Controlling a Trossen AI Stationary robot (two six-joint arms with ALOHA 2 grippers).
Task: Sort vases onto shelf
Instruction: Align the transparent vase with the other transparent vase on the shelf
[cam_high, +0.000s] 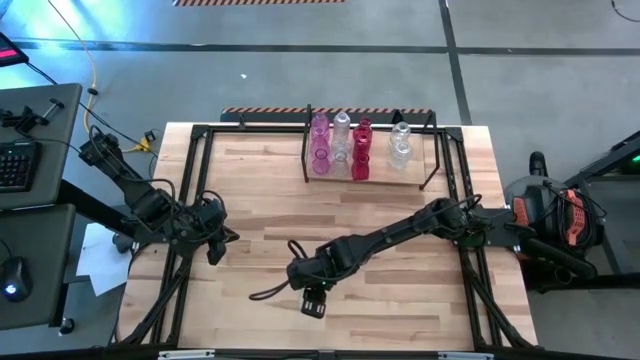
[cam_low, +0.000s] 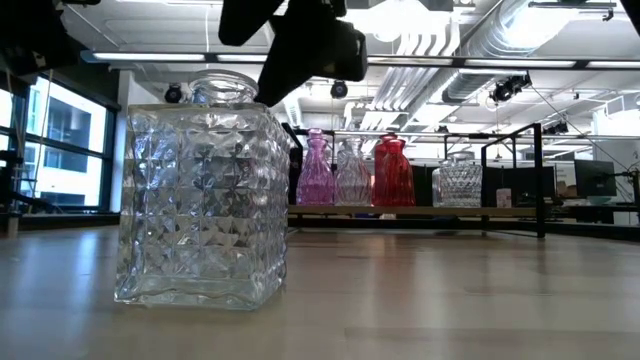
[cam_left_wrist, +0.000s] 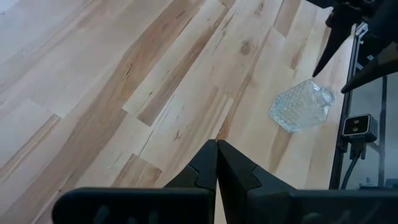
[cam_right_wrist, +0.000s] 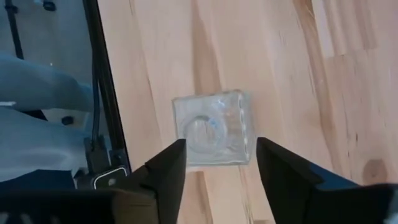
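Right gripper (cam_right_wrist: 217, 168) hangs partly open above the clear vase (cam_right_wrist: 214, 127) — a square, diamond-cut glass block with a short round neck, upright on the table (cam_right_wrist: 280, 62).

Your two arms are dark throughout — matte black links and chunky joint housings. The right arm (cam_high: 400, 235) has an orange-red object behind its base and a thin black cable looping off near its wrist. The left arm (cam_high: 150, 205) trails black cabling too. Each gripper ends in two black wedge-shaped fingers (cam_right_wrist: 283, 177) — smooth, angular, unmarked.
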